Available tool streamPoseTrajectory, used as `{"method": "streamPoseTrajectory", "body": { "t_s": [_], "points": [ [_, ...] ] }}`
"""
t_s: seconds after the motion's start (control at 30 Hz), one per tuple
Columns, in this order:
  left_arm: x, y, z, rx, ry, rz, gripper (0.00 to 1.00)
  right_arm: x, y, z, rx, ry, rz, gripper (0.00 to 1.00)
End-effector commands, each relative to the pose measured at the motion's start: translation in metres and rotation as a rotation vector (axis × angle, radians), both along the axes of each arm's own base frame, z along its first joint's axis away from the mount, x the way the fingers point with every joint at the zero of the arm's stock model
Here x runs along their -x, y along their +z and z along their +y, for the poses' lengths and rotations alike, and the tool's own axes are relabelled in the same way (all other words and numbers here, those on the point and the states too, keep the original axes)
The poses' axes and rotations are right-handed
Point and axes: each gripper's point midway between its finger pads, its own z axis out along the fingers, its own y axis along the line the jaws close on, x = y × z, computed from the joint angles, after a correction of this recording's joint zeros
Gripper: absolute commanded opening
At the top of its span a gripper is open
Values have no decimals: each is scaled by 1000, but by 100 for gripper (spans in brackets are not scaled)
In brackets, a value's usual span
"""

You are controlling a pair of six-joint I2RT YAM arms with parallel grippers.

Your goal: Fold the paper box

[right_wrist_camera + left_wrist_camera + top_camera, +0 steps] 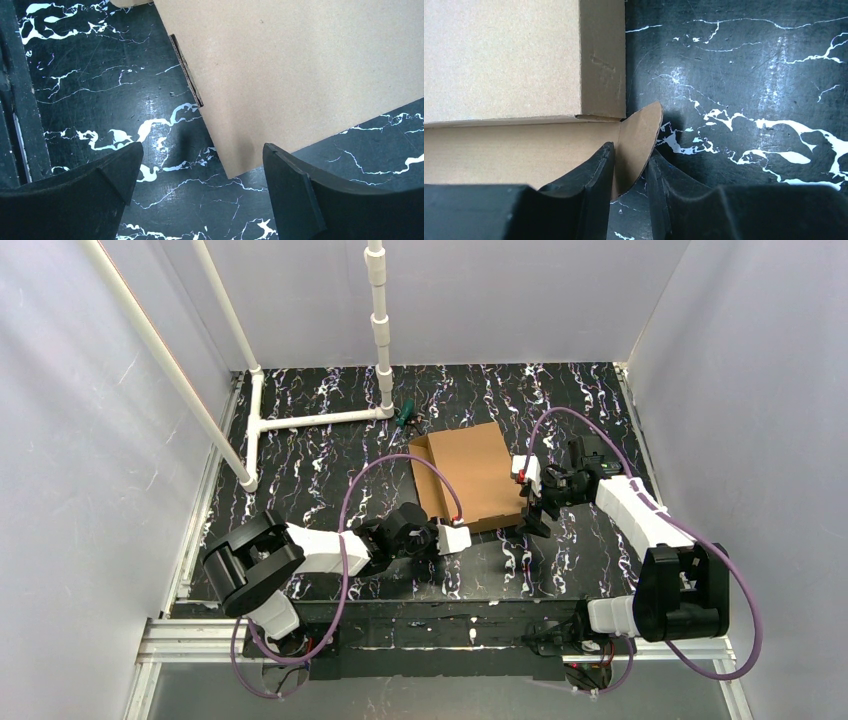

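Observation:
The paper box is a brown cardboard mailer lying in the middle of the black marbled table, with one side wall raised along its left edge. My left gripper is at the box's near left corner. In the left wrist view its jaws stand narrowly open around a rounded corner flap, which slants across the gap. My right gripper hovers at the near right corner. It is wide open and holds nothing, and the box's flat panel ends in a corner between its fingers.
A white pipe frame lies on the table at the back left, with an upright pipe behind the box. A small green object sits at the pipe's foot. Grey walls close in both sides and the back.

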Motion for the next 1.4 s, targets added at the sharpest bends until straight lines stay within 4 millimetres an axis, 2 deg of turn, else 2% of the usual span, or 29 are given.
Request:
{"method": "streamPoseTrajectory", "body": {
  "t_s": [0.0, 0.7, 0.83, 1.03, 1.23, 1.37],
  "points": [
    [1, 11, -11, 45, -13, 6, 27, 1, 2, 2, -9, 5, 18, 98],
    [5, 12, -12, 87, 23, 56, 24, 2, 1, 2, -11, 11, 34, 98],
    [5, 12, -11, 94, 34, 61, 32, 3, 0, 2, -11, 12, 38, 98],
    [4, 17, -12, 118, 42, 62, 34, 3, 0, 2, -10, 14, 41, 98],
    [5, 19, -15, 131, 42, 72, 26, 3, -1, 2, -9, 13, 44, 98],
    [5, 16, -12, 126, 54, 74, 16, 4, -1, 2, -9, 13, 48, 98]
  ]
}}
